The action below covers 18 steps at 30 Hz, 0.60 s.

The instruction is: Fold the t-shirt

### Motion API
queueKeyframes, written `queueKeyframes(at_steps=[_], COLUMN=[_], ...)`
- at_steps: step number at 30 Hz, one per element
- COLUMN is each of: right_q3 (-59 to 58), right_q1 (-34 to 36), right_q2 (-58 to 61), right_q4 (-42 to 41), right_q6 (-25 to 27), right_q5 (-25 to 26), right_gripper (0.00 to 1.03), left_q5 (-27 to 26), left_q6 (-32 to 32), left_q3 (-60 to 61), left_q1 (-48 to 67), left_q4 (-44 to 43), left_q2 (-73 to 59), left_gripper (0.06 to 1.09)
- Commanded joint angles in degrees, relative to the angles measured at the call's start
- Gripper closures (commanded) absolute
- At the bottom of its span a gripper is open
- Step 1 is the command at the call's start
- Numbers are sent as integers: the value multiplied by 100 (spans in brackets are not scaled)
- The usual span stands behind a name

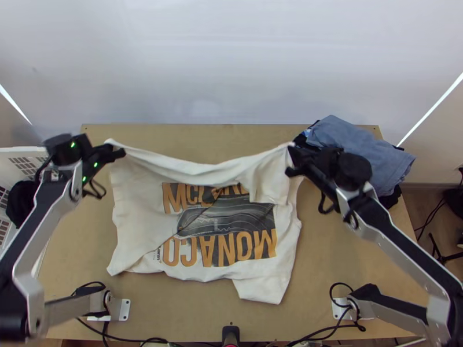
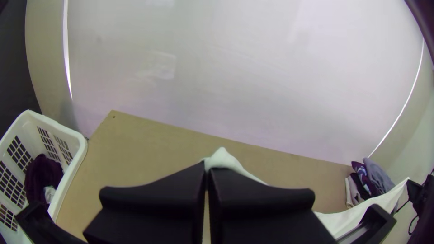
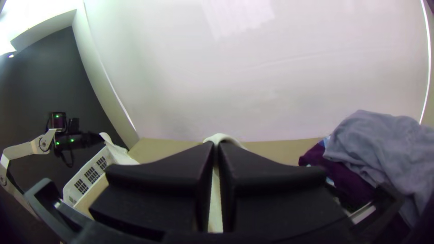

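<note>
Fold status: early, judging from the lie of the cloth. The t-shirt point(image 1: 139, 234) is lying with its near part on the table point(image 1: 191, 303), printed side up, and a loose lobe, probably a sleeve, is sticking out at its near right. Slightly farther in, a slanting edge of cloth is crossing the print from the near left, and a squarish flap is hanging over the print's far right portion; I am reading both as slack rather than as finished folds. At the t-shirt's far left corner the left gripper point(image 2: 208, 171) is clamping a pinch of the white fabric; at its far right the right gripper point(image 3: 215, 149) is likewise nipping the fabric between closed fingers. Between the two holds the far edge is hanging raised in a shallow sag. Whether that edge is hem or shoulder, I cannot tell. Done: two corners are being held. Left to do, by estimate: straightening the lobe and flap, laying the cloth flat, then all the actual folding. Container: to the left of the t-shirt a white slatted laundry basket point(image 2: 74, 158) is standing beside the table, and it is holding a bunched dark purple cloth point(image 2: 43, 174) with a small whitish piece point(image 2: 49, 193) next to it. Beyond the t-shirt's far right, a blue-grey garment point(image 1: 362, 151) is lying on top of a pile, with a purple garment point(image 3: 346, 180) showing beneath it.
</note>
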State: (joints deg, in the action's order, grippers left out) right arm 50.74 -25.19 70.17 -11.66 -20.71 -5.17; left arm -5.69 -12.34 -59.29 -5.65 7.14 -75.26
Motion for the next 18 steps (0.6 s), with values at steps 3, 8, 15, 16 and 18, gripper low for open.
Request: queueKeyframes(at_steps=[3,8,15,16,18], right_q3=[1992,3372,3943,3943,3943], right_q1=[278,524,515,498,454], right_q2=[577,190,-1172,-1410,-1832], right_q4=[85,393,1315,1491,1896], right_q6=[58,234,296,296,357], right_q5=[332,332,288,253,165], right_gripper=[100,100,100,100,100], left_q5=[130,341,534,534,525], left_q6=[-120,-234,-216,-208,-199], left_q3=[-2614,-4451,-5110,-5022,-4759], left_q1=[231,178,82,55,-41], left_q4=[798,1422,2055,2160,2292], left_q2=[-937,-744,267,469,917], left_gripper=[105,105,105,105,105])
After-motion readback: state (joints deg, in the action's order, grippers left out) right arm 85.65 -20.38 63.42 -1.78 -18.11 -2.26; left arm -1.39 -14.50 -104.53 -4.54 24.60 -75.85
